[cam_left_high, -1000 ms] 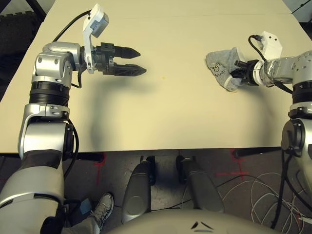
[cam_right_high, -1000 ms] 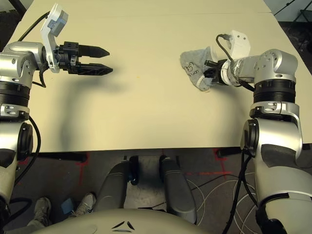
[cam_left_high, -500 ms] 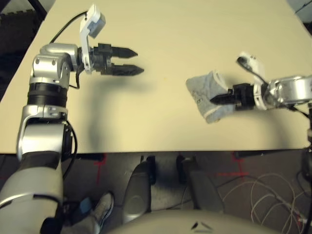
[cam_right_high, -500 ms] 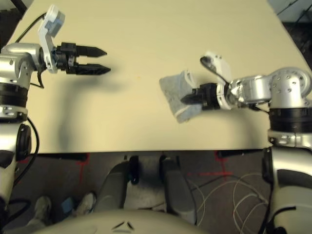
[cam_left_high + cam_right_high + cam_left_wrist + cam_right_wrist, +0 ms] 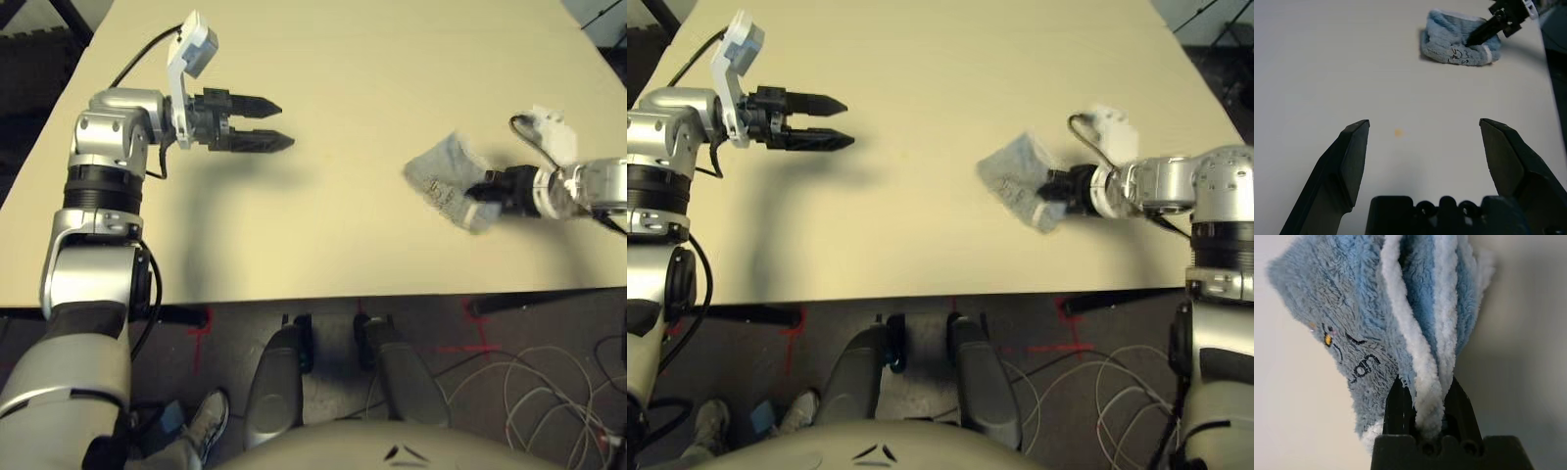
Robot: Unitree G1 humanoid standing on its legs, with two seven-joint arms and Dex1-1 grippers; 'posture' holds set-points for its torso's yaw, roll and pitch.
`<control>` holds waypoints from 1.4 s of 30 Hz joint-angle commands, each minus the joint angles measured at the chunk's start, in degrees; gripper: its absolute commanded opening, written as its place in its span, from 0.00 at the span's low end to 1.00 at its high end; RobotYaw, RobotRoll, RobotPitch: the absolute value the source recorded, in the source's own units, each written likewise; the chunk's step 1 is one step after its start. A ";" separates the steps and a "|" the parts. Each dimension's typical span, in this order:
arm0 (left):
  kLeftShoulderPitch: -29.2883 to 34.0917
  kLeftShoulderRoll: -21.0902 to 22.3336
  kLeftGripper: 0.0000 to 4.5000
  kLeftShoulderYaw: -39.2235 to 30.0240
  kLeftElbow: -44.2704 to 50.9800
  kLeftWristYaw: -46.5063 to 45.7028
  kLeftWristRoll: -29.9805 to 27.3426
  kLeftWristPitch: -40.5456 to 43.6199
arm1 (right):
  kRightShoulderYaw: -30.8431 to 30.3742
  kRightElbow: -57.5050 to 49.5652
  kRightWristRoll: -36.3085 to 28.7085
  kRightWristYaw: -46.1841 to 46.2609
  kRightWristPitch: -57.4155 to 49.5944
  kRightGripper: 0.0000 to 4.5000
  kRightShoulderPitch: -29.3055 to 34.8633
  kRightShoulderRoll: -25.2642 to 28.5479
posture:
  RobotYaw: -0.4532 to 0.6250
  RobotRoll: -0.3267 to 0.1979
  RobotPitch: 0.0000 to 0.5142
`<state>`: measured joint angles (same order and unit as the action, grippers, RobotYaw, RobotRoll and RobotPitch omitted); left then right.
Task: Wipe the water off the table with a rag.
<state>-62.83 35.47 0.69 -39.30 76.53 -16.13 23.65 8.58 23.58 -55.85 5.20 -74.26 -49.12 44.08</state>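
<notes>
Water, one small yellow-orange spot, on bare tabletop between the two hands. Lies about four o'clock from left hand, the nearer one, spread and empty. From right hand: between nine and ten o'clock, well apart. Right hand pressed together, pinching rag by a white-edged fold; rag's long axis roughly ten to four o'clock, its spread part toward the spot. Judgement: next sweep goes toward nine to ten; path looks clear, but left hand sits close beyond, might be bumped on overshoot. Shoe on floor, seven o'clock, out of the way
</notes>
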 commanded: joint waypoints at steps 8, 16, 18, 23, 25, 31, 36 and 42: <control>-3.54 -4.77 1.00 -9.74 -13.37 -34.47 4.46 -21.28 | 1.84 6.68 13.20 -8.21 3.65 0.01 -2.66 -4.52 | 0.37 0.62 0.53; 3.81 -8.34 1.00 -11.62 -16.48 -46.46 5.41 -26.65 | 2.72 5.47 18.19 -11.18 1.67 0.01 -0.36 -6.87 | 0.37 0.62 0.53; 4.66 -9.07 1.00 -11.48 -15.52 -46.58 5.36 -26.91 | 3.45 4.50 18.68 -11.85 1.27 0.01 -1.08 -7.91 | 0.37 0.62 0.52; 1.63 -8.46 1.00 -12.07 -13.93 -42.32 3.84 -27.23 | 11.01 -2.89 14.20 -9.77 -9.43 0.01 -11.81 -17.91 | 0.37 0.62 0.52; -0.44 -7.24 1.00 -11.73 -13.46 -37.04 2.89 -25.26 | 14.55 -5.13 13.96 -8.15 -14.41 0.01 -16.09 -23.14 | 0.37 0.62 0.52; -0.76 2.88 1.00 -2.51 1.07 -3.60 -1.97 -2.42 | 17.99 -8.36 9.37 -2.06 -18.24 0.01 -18.83 -34.50 | 0.38 0.62 0.52; -6.73 11.45 1.00 1.23 4.35 8.49 -2.11 8.71 | 17.64 -9.38 5.93 2.57 -18.24 0.01 -17.12 -40.65 | 0.39 0.62 0.52; -12.44 16.06 1.00 2.19 4.40 15.82 -3.48 15.25 | 17.25 -9.45 6.67 3.93 -18.24 0.01 -16.33 -45.87 | 0.42 0.62 0.52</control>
<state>-74.59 50.67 1.87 -36.10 90.31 -18.35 37.18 25.76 15.65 -49.16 8.95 -91.34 -65.75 -0.77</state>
